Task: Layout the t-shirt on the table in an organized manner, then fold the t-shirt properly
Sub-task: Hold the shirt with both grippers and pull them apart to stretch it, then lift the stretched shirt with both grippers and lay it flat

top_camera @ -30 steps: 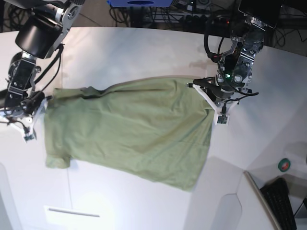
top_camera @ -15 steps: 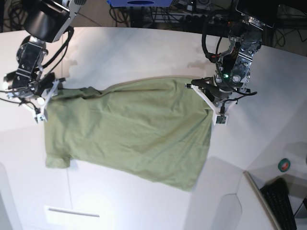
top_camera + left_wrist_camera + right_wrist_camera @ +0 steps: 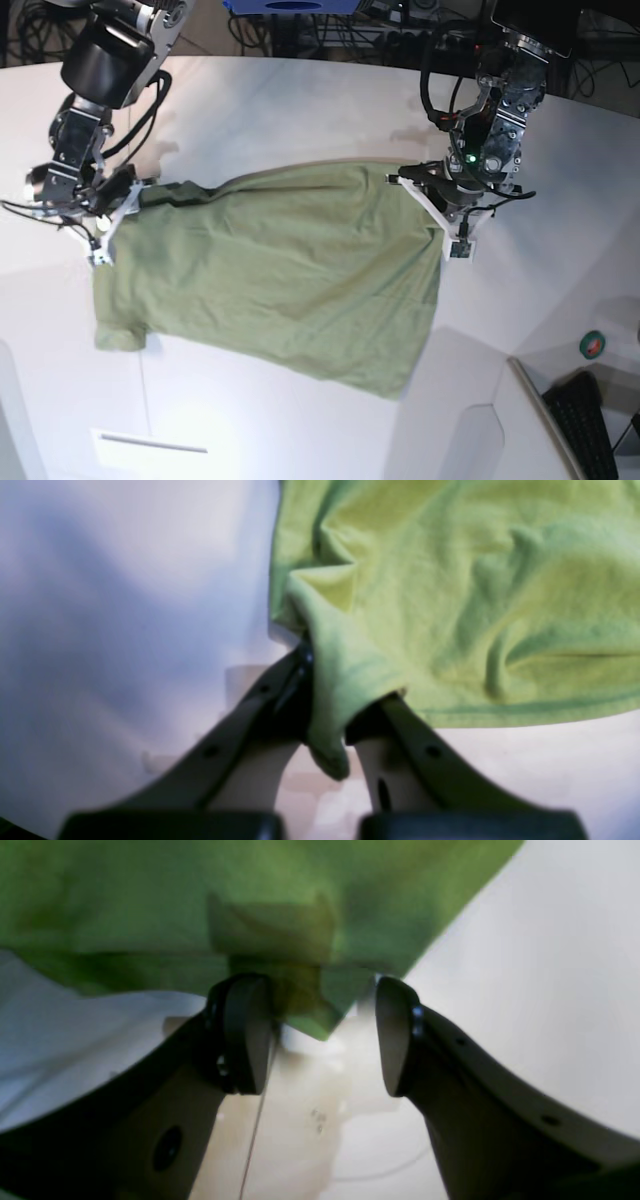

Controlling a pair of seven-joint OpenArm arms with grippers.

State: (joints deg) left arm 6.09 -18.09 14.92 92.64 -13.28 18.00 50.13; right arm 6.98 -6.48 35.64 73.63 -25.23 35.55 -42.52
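Base view: both hands at t-shirt (image 3: 270, 270) edges

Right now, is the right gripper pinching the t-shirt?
No, the right gripper stands open, with only a t-shirt corner lying between its jaws.

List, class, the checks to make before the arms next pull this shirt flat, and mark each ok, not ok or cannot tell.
1. Left gripper shut on a t-shirt corner: ok.
2. Right gripper gripping cloth: not ok; jaws open, a shirt corner lies between them.
3. Shirt fully on the table: ok.
4. Shirt lying flat: not ok; wrinkles near the left gripper, one sleeve bunched.
5. Cloth snagged underneath: cannot tell.
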